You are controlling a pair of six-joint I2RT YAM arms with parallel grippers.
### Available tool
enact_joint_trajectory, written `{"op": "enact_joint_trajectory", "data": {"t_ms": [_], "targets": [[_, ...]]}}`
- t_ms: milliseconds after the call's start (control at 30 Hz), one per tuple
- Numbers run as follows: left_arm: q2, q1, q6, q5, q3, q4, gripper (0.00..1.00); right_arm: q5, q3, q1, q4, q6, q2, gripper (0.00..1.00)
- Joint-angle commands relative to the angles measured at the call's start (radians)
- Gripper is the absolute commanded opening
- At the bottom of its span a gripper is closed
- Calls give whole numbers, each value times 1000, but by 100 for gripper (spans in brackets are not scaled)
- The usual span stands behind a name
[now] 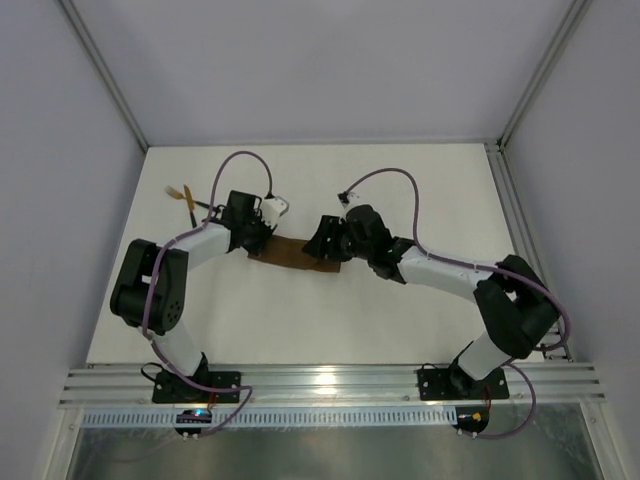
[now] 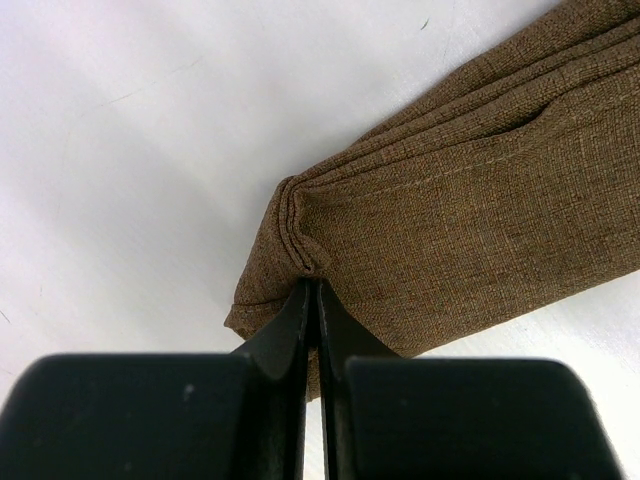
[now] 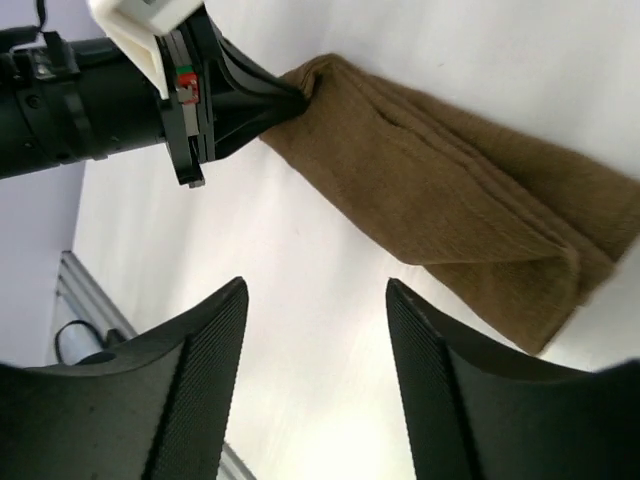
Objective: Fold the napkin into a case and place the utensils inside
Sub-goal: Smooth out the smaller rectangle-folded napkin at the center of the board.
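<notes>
Black left gripper pinches coarse-woven brown case.

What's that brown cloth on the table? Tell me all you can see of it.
The napkin is brown woven cloth, folded into a narrow flat oblong of several layers with stitched hems. It lies on the white table. The left gripper pinches one end; the right gripper stands open beside it.
</notes>
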Motion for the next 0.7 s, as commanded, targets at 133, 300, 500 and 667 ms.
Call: {"op": "enact_joint_trajectory", "data": {"t_ms": [133, 300, 500, 667], "targets": [[54, 7, -16, -9, -35, -71, 1, 342, 49, -5, -372, -183, -64, 76], [48, 7, -16, -17, -38, -74, 2, 296, 81, -43, -278, -183, 42, 74], [43, 6, -9, -35, -53, -68, 2, 265, 117, -78, -219, -191, 127, 49], [40, 6, -1, -49, -55, -65, 1, 201, 71, -130, -123, -149, 150, 15]]}}
